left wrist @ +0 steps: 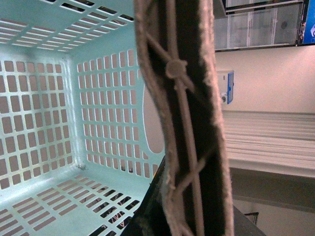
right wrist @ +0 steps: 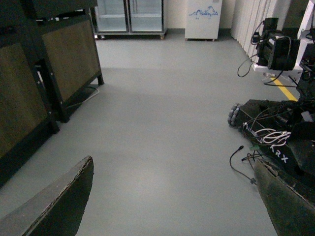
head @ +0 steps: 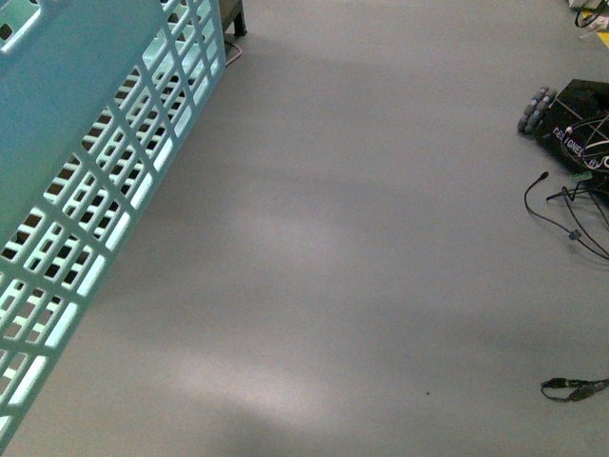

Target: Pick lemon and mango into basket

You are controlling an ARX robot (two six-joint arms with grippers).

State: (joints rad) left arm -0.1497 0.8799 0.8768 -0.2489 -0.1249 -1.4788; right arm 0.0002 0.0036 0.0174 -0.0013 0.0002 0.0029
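The light-teal slotted basket (head: pixel 86 181) fills the left edge of the front view, tilted, with its side wall toward me. In the left wrist view I look into its bare inside (left wrist: pixel 59 123); no fruit shows in it. My left gripper (left wrist: pixel 184 216) is shut on the basket, with a brown ribbed swing handle (left wrist: pixel 184 113) running across that view. My right gripper (right wrist: pixel 174 206) is open and empty above the grey floor, its two dark fingers (right wrist: pixel 59 206) wide apart. No lemon or mango is in view. Neither arm shows in the front view.
Grey floor (head: pixel 362 238) spreads ahead. A black wheeled robot base (head: pixel 576 119) with loose cables (head: pixel 566 214) sits at the right, also in the right wrist view (right wrist: pixel 275 128). A dark cabinet (right wrist: pixel 44 73) stands on one side; glass-door fridges (right wrist: pixel 130 17) stand far back.
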